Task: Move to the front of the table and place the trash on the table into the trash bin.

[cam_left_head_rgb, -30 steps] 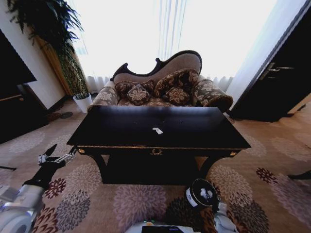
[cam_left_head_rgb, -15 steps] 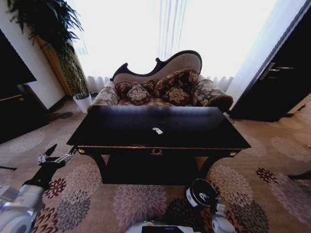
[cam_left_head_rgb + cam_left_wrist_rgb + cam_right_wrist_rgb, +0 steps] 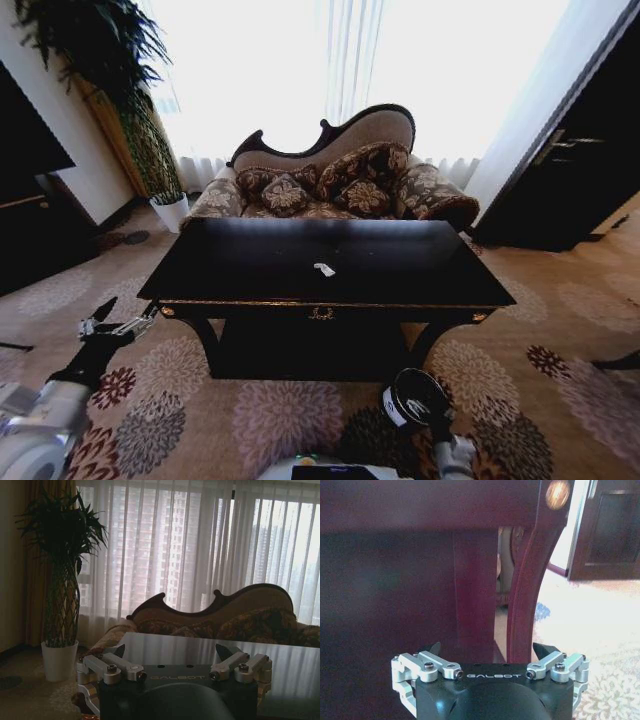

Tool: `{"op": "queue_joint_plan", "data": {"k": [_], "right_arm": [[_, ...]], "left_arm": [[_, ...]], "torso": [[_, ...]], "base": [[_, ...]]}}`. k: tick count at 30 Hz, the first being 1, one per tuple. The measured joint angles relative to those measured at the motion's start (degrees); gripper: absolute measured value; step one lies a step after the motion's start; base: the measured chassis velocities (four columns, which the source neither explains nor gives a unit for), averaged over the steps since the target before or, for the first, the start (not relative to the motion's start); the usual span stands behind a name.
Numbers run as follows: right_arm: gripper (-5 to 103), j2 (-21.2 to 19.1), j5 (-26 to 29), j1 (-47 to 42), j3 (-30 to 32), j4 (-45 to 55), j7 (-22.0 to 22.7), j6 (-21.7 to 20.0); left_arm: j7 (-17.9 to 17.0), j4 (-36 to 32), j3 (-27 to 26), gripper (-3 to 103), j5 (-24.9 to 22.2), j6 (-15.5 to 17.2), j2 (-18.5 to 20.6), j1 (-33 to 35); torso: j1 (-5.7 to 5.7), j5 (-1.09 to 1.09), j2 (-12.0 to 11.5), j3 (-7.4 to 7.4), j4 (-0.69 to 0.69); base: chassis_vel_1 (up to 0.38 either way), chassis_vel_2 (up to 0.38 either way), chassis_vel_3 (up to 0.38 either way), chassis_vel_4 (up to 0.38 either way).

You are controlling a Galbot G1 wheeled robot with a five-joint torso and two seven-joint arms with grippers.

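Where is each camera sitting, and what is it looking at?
Head view: up on the robot's head, looking down at the table with the white scrap, the sofa behind it and the trash bin; the left gripper and both arms show.
Left wrist view: low beside the table, facing the window; the open left gripper shows.
Right wrist view: near the floor, facing a table leg; the open right gripper shows.
Shared: the head and left wrist views both show the plant pot.

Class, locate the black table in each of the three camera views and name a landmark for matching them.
Head view: table at centre, before the sofa.
Left wrist view: its glossy top, beyond the left claw.
Right wrist view: its front panel and curved leg.
Landmark: the sofa; for the right wrist, the leg's gold stud.
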Motion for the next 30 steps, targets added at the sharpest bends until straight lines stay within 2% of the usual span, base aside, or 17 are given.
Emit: {"op": "queue_joint_plan", "data": {"k": [8, 18, 23, 30], "right_arm": [[100, 1.06, -0.4, -7.74, 3.66, 14.78, 0.16, 1.04], [100, 1.54, 2.16, -13.01, 9.31, 27.1, 1.04, 0.97], [100, 1.3, 4.15, -14.14, 11.1, 33.03, 1.17, -0.93], [100, -1.15, 5.99, -12.89, 11.75, 37.99, 1.56, -6.25]], "left_arm": [[0.0, 0.0, 0.0, 100, 0.0, 0.0, 0.0, 0.0], [0.0, 0.0, 0.0, 100, 0.0, 0.0, 0.0, 0.0], [0.0, 0.0, 0.0, 100, 0.0, 0.0, 0.0, 0.0], [0.0, 0.0, 0.0, 100, 0.0, 0.0, 0.0, 0.0]], "torso": [[0.0, 0.0, 0.0, 0.0, 0.01], [0.0, 0.0, 0.0, 0.0, 0.01], [0.0, 0.0, 0.0, 0.0, 0.01], [0.0, 0.01, 0.0, 0.01, 0.01]], "base": [[0.0, 0.0, 0.0, 0.0], [0.0, 0.0, 0.0, 0.0], [0.0, 0.0, 0.0, 0.0], [0.0, 0.0, 0.0, 0.0]]}}
